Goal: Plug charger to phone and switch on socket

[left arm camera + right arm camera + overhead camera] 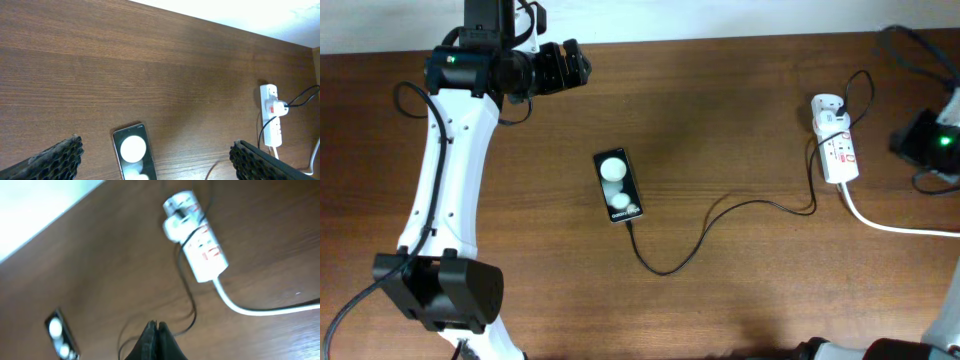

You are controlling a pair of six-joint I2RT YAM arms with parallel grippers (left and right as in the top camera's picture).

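Honeycomb-textured left claw (156, 146) spread wide, blurred right claw (156, 329) seemingly pinched closed, glossy black phone (618, 186), woodgrain table (740, 110)

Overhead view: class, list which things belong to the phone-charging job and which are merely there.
Belong to the job:
phone
thin black charger cable
white socket strip
right gripper with a green light at the right edge

Merely there:
thick white mains cord
wooden table

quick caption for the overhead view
Black charger runs from the socket to the phone mid-table; left gripper open upper-left.
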